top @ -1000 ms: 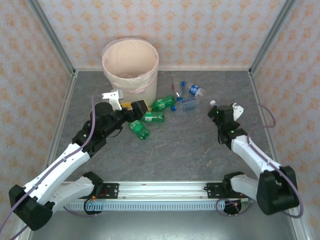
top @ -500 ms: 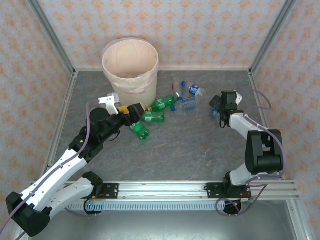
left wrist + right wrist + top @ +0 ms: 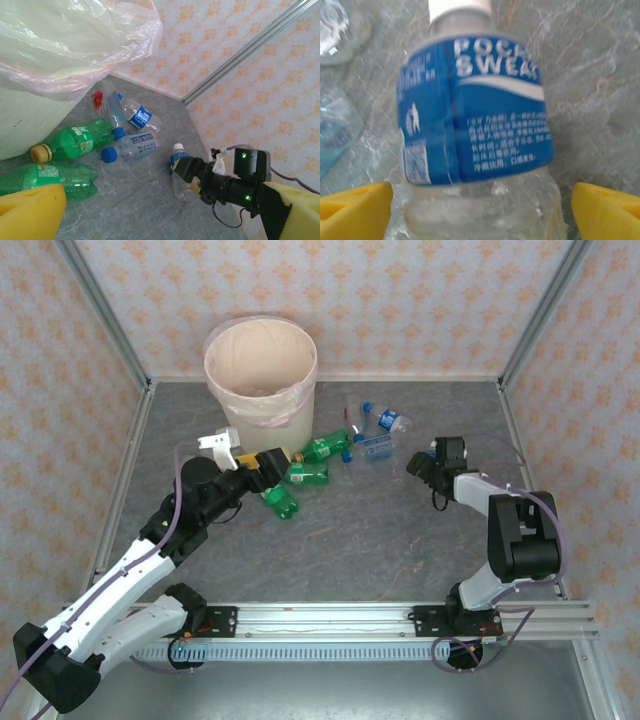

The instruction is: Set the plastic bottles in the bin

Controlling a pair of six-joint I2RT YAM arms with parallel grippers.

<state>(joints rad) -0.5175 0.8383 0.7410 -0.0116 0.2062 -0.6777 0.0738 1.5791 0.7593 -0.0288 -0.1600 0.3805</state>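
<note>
yellow-padded right gripper, arm folded, spread around a blue-labelled bottle.

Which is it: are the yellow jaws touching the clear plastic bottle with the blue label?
Apart. The right wrist view shows the right gripper with jaws either side of the clear blue-labelled plastic bottle, grey table showing in both gaps.

The cream bin stands at upper centre-left, with green bottles and clear bottles scattered on the grey table to its lower right, the left gripper beside the green ones and the right gripper right of centre.
</note>
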